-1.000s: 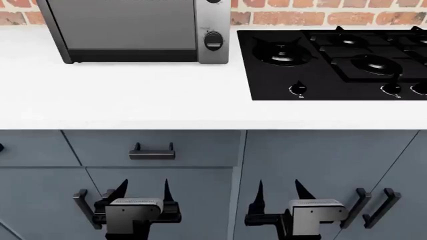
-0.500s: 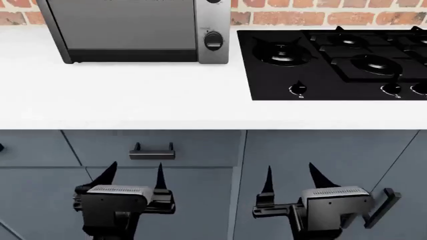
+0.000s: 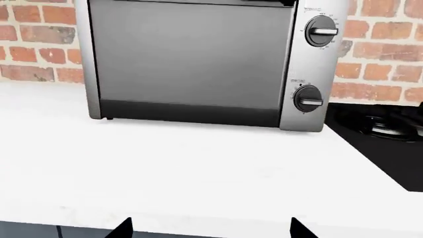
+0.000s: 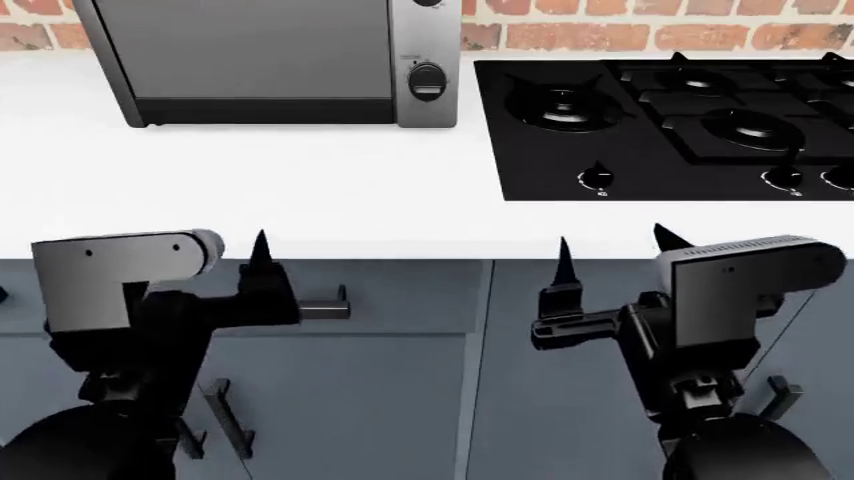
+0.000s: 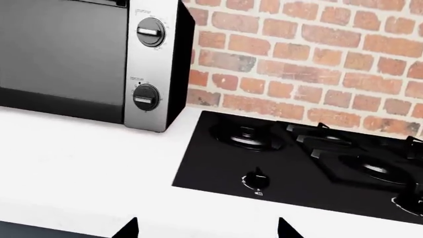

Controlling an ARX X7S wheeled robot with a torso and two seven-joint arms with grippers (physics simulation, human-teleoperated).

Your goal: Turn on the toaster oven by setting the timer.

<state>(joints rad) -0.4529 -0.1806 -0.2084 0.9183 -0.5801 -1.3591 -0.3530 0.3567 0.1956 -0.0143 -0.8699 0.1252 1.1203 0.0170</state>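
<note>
Backdrop: red brick wall (image 5: 310, 54) along the top of every view, behind the counter.
Surface: white countertop (image 4: 267, 190), wide and bare between its front edge and the appliances; grey-blue cabinets (image 4: 387, 380) with dark bar handles below, lower half of the head view.
Hob: black gas hob (image 4: 681, 120) sunk in the counter, upper right of the head view, small knobs along its near edge.
Toaster oven (image 3: 191, 59): upper left of the head view, at the back of the counter against the brick, just left of the hob; long axis across the frame; wide dark glass door facing the camera; silver panel at its right end.
Upper dial (image 3: 321, 31): larger, black, ringed with white marks, bar lying level, top right of the left wrist view.
Timer (image 3: 308, 98): small black dial low on the silver panel, white caption above; raised bar roughly level, long axis across the frame; seen again in the right wrist view, left of centre.
Left gripper (image 4: 260, 265): lower left of the head view, at the counter's front edge; only one black tip clear there, two tips well apart in its wrist view, so spread, empty.
Right gripper (image 4: 617, 255): lower right of the head view, fingers spread, nothing between, well short of the oven.
</note>
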